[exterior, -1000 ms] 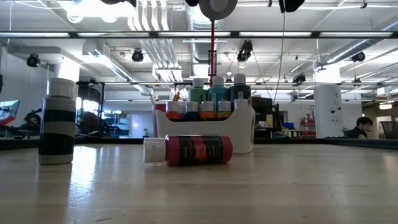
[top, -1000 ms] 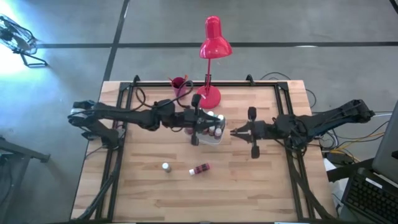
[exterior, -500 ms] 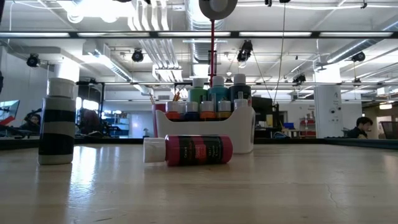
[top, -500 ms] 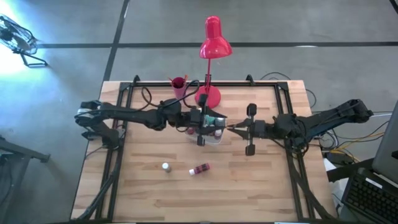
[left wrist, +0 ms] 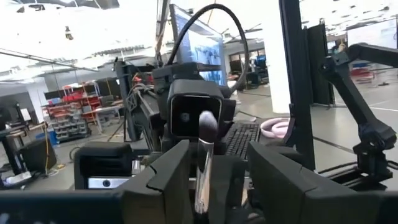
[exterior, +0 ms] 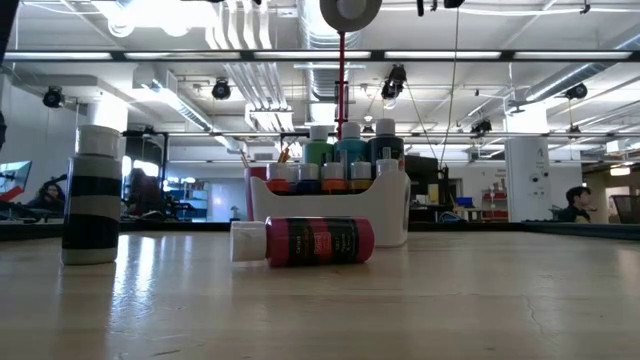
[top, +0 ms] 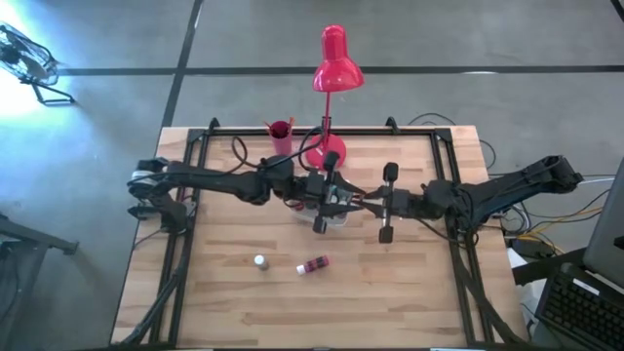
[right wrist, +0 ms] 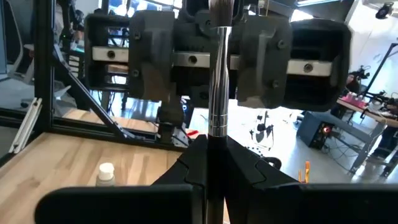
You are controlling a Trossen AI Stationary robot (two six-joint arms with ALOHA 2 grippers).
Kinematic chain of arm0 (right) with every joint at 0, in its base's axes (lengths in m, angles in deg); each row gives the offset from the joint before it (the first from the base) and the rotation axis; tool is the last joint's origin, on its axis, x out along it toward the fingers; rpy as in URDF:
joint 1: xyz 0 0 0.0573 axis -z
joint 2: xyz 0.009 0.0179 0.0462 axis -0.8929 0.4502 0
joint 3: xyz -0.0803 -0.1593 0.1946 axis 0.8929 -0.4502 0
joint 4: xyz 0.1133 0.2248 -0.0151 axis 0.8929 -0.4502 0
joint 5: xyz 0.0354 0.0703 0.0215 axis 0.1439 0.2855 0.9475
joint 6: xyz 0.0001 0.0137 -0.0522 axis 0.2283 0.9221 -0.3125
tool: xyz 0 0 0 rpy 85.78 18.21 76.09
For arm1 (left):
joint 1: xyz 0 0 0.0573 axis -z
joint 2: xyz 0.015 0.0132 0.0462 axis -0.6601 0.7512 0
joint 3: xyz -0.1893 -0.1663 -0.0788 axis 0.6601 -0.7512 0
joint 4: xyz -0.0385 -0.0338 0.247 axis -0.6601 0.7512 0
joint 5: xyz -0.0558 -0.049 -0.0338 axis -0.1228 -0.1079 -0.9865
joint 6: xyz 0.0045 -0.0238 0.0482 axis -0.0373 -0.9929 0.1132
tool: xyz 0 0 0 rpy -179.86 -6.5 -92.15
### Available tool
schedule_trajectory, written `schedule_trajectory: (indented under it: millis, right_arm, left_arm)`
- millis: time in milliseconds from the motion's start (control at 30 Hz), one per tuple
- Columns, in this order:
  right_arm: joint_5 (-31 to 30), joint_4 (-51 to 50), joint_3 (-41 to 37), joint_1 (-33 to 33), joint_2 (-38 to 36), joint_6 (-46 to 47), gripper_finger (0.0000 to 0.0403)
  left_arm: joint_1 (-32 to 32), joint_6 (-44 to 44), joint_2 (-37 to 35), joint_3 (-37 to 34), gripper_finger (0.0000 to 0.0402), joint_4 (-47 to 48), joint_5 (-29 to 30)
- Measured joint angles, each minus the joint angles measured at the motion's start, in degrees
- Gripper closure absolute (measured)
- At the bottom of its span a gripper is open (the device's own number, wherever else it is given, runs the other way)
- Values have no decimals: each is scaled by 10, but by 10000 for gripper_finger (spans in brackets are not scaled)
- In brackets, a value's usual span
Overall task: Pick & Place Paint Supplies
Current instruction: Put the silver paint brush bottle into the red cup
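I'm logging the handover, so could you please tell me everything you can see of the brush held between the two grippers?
The brush is thin, with a shiny metal ferrule and a dark, rounded bristle tuft; its handle is hidden. It hangs in the air above the white tray at the table's middle, standing roughly upright between the arms. The right gripper is shut on its ferrule end. The left gripper stands open around its bristle end, its fingers apart from the brush. Nothing else touches it.
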Motion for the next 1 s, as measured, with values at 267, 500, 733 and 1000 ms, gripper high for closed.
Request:
schedule_trajectory:
  millis: [267, 500, 733, 1000]
  right_arm:
    - [0, -2, 0, 2, 2, 2, 385]
    - [0, -2, -1, 2, 2, 2, 385]
    - [0, -2, -1, 5, 2, 2, 385]
    - [0, -3, -1, 5, 2, 1, 385]
  left_arm:
    - [1, 0, 3, 15, 235, -2, -1]
    - [1, -1, 3, 18, 245, 0, 7]
    - [1, -1, 3, 18, 289, 2, 10]
    - [0, 4, 3, 18, 382, 4, 14]
